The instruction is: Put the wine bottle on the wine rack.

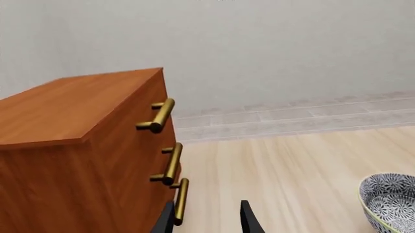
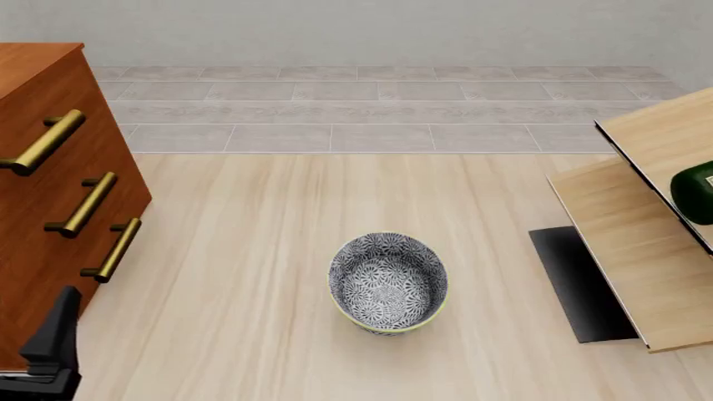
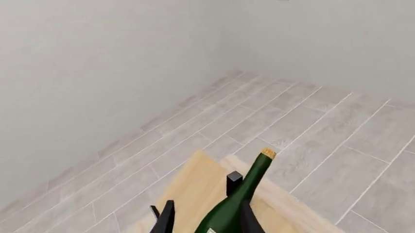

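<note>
The wine bottle [image 3: 241, 196] is dark green with a tan cork. It lies slanted on a pale-wood panel of the wine rack [image 3: 194, 187]. My right gripper [image 3: 207, 209] is open with a finger on each side of the bottle's body, and a gap shows at one finger. In the front view only a green bit of the bottle [image 2: 695, 190] shows at the right edge, on the wine rack [image 2: 624, 242]. The right gripper is out of that view. My left gripper [image 1: 206, 211] is open and empty beside the cabinet, low at the front left [image 2: 53, 334].
A reddish-brown drawer cabinet [image 2: 45, 225] with brass handles [image 1: 170, 162] stands at the left, close to my left gripper. A blue-white patterned bowl [image 2: 388, 282] sits mid-table and also shows in the left wrist view [image 1: 389, 201]. The rack's black base [image 2: 579, 284] lies at the right.
</note>
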### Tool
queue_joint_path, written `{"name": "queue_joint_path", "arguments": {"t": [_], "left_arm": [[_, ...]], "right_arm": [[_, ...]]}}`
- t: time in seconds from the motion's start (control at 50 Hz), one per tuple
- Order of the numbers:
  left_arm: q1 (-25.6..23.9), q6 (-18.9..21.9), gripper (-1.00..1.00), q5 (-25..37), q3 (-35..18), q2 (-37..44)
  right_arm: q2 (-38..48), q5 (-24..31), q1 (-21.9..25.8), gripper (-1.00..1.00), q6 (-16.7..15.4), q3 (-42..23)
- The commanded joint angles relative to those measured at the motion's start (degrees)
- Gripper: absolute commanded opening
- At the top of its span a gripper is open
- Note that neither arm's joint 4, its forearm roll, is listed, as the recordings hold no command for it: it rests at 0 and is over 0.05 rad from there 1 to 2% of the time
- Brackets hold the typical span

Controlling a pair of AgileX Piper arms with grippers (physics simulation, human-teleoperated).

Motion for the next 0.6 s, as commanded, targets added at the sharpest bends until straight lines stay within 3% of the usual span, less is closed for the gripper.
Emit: {"name": "queue_joint_path", "arguments": {"t": [0.02, 0.2, 0.3, 0.6], "left_arm": [[0.08, 0.75, 1.00, 1.45, -1.73, 0.00], [-0.35, 0.99, 1.00, 2.61, -3.12, 0.00], [-0.34, 0.97, 1.00, 3.53, -3.97, 0.00], [-0.72, 1.15, 1.00, 5.18, -5.81, -0.01]], "right_arm": [[-3.72, 1.65, 2.88, 1.00, -2.42, 1.25], [-6.26, 3.73, 5.96, 1.00, -3.61, 1.26], [-7.99, 5.00, 7.25, 1.00, -6.52, 1.10], [-12.76, 6.77, 10.95, 1.00, -8.01, 4.05]]}}
